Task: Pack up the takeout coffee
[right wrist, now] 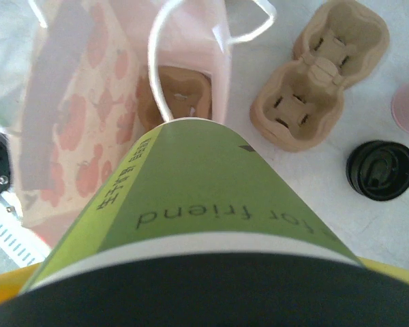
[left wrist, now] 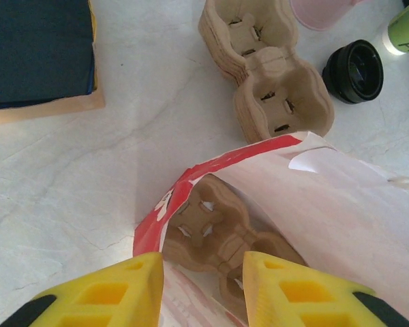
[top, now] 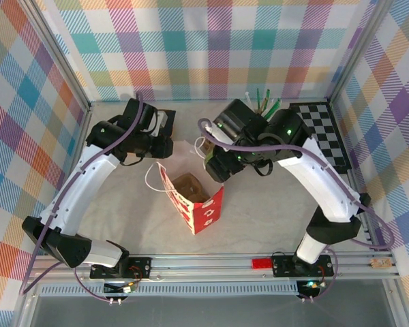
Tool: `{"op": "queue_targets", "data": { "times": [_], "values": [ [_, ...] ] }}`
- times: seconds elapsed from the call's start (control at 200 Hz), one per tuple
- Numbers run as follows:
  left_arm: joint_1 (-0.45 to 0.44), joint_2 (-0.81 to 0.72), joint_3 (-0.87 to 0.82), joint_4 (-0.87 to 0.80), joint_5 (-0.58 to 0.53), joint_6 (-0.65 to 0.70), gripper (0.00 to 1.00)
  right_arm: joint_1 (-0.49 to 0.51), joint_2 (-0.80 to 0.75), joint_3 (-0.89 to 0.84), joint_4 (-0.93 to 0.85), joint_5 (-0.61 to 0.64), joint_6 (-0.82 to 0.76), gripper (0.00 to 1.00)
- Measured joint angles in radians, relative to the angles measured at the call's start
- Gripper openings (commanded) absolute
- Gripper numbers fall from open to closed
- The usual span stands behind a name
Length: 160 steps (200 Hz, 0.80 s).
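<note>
Pale, marble-like table (top: 123,218), evenly lit, with only soft shadows on it. Around the table on three sides, walls (top: 211,48) in a bright plaid pattern, joined by metal posts (top: 65,56) at the far corners of the table. On its far right corner, a black-and-white checkerboard (top: 325,129). Along its near edge, a metal rail (top: 211,262).

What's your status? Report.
Left gripper open over red-and-white paper bag. Right gripper shut on green-banded, black-lidded paper cup, near bag mouth. Brown pulp carrier inside bag.
</note>
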Motion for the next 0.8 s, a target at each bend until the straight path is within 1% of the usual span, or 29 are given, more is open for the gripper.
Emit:
{"op": "queue_targets", "data": {
  "times": [0.325, 0.635, 0.8],
  "values": [
    [0.019, -0.024, -0.045, 0.017, -0.003, 0.001, 0.4, 0.098, 0.085, 0.173, 0.0, 0.025, 0.029, 0.59],
    [0.026, -0.038, -0.082, 0.041, 0.0, 0.001, 0.4, 0.145, 0.111, 0.202, 0.0, 0.029, 0.045, 0.58],
    [0.026, -0.04, -0.082, 0.042, 0.003, 0.001, 0.36, 0.166, 0.125, 0.207, 0.0, 0.034, 0.053, 0.57]
  ]
}}
